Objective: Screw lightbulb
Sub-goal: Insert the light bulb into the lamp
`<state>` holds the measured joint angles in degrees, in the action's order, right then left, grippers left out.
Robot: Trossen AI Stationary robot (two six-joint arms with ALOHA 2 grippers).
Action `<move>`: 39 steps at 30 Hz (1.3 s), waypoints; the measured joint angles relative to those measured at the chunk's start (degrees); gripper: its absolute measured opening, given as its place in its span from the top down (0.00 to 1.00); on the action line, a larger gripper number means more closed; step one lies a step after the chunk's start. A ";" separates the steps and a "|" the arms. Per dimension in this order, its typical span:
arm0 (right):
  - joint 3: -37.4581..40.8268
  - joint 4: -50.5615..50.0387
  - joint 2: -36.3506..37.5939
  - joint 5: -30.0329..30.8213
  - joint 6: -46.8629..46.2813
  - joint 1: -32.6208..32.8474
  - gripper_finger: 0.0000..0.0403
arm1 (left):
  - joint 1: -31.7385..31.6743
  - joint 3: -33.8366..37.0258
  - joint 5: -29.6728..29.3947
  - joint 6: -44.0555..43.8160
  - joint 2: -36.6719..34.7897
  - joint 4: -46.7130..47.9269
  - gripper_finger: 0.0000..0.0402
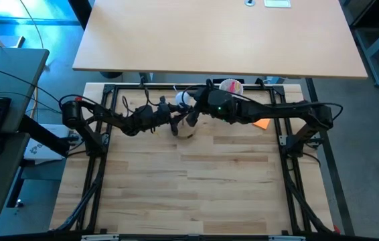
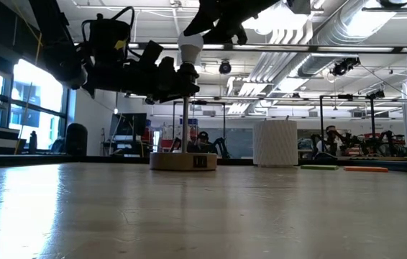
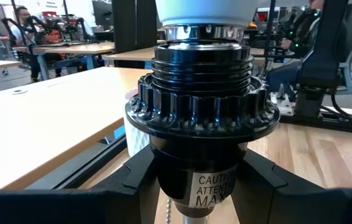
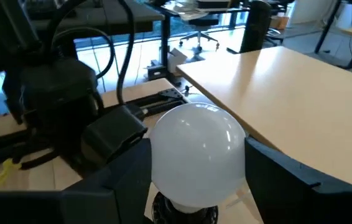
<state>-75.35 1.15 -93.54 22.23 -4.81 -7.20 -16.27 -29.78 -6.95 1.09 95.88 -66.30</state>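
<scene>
A lamp stand has a wooden disc base (image 2: 183, 160) and a thin upright pole that carries a black ribbed socket (image 3: 201, 106). The white lightbulb (image 4: 198, 152) stands upright on the socket, with its silvery screw base (image 3: 204, 31) at the socket's mouth. My left gripper (image 3: 201, 180) is shut on the socket; it also shows in the high view (image 1: 175, 122). My right gripper (image 4: 198, 180) is shut on the bulb above it and also shows in the low view (image 2: 211, 29). Both are near the table's far edge, about its middle. My left gripper pinches the socket's smooth lower body (image 3: 163, 165) between its two fingers, below the ribbed collar. The fingers come level from the table's left. The socket stands upright on its pole, over the wooden disc. My right gripper pinches the bulb's white globe (image 4: 163, 155) between its two fingers, one on each side. It comes from above and the table's right, slanting down. The bulb is upright, its screw base down in the socket's mouth.
A white ribbed cup (image 2: 275, 142) with pink contents (image 1: 231, 86) stands to the right of the stand by the far edge. Flat orange (image 1: 261, 123) and green (image 2: 318, 167) pieces lie to the right. A second tabletop (image 1: 223, 33) lies beyond the far edge.
</scene>
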 joint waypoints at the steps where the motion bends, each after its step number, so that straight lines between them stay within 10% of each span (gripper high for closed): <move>1: 0.02 0.47 -0.21 0.31 -0.96 0.08 0.43 | 0.00 0.01 -0.09 0.02 0.00 -0.05 0.65; 39: 0.15 3.65 -1.04 -11.59 9.01 -2.06 0.27 | 0.23 -0.15 0.16 0.37 -0.07 -0.15 0.65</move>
<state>-75.20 4.79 -94.59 10.64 4.20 -9.25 -16.04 -29.93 -6.79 1.46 95.81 -66.44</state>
